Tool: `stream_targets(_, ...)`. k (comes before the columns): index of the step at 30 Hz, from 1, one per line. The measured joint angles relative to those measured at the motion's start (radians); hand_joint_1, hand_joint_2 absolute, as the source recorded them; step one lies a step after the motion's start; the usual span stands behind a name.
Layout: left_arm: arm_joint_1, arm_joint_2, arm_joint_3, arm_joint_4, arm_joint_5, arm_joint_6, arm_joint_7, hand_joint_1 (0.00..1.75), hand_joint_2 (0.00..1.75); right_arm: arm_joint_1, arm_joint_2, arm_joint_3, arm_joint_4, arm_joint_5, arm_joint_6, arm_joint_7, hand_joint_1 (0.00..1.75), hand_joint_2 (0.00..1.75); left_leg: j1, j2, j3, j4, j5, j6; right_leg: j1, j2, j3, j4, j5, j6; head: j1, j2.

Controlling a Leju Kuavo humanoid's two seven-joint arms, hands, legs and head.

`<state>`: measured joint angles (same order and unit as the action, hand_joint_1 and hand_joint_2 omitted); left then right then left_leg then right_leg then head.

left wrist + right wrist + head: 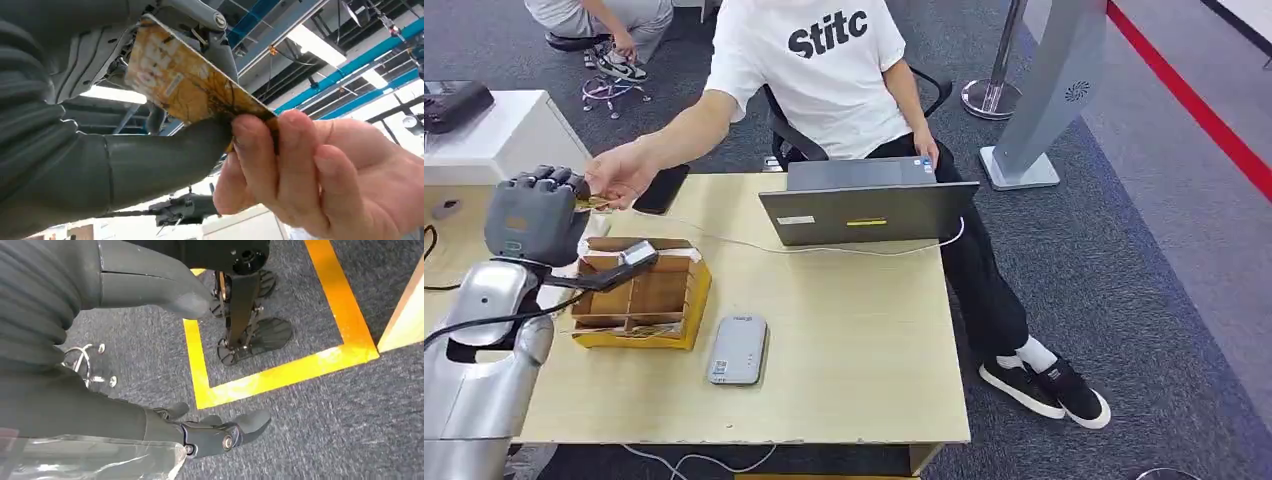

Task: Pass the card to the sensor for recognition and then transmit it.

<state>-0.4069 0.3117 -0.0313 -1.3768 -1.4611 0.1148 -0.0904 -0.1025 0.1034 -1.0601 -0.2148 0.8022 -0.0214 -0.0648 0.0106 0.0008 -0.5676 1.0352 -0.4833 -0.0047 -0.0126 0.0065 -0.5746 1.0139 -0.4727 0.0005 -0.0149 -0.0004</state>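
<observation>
Grey carpet surrounds a light wooden table (844,340), and at its far left corner the orange patterned card (185,82) is held up off the surface. The robot's left hand (532,212) grips one end of it between thumb and fingers, while a person's hand (624,172) pinches the other end (both have hold of it at once, as the left wrist view makes plain). That person, in a white printed T-shirt (824,60), sits on the far side of the table behind an open grey laptop (869,205), the other hand resting at its edge. Just below the left hand stands a divided wooden box (646,297), and a grey card reader (738,349) lies flat on the table beside it. A black phone (664,188) lies near the person's outstretched arm. The right hand (220,432) hangs low over the carpet beside a yellow floor line (280,375), fingers apart and holding nothing.
</observation>
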Motion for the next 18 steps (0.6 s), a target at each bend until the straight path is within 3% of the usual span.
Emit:
stream_targets(6,0.075,-0.011,0.000,-0.061,0.000,0.025,-0.031,1.75,1.75,0.000,0.000,0.000,0.000,0.007,-0.009,-0.002,0.00,1.75,0.000,0.000,-0.001,0.000,0.000,0.000,0.000,0.000,-0.001,-0.001,0.000,0.000,0.000,0.000)
stream_targets(14,0.095,-0.018,-0.001,-0.090,-0.002,0.032,-0.043,1.75,1.75,0.000,0.000,0.000,0.000,0.008,-0.011,-0.002,0.00,1.75,0.000,0.000,-0.001,0.000,0.000,0.000,0.000,0.000,-0.001,0.000,0.001,0.000,0.000,0.000)
stream_targets(18,0.123,-0.021,-0.060,-0.125,-0.025,0.037,-0.060,1.75,1.75,0.001,0.000,0.000,0.000,0.018,-0.018,-0.005,0.00,1.75,0.000,0.000,-0.001,0.000,0.000,0.000,0.000,0.000,-0.002,0.000,0.001,0.000,0.000,0.000)
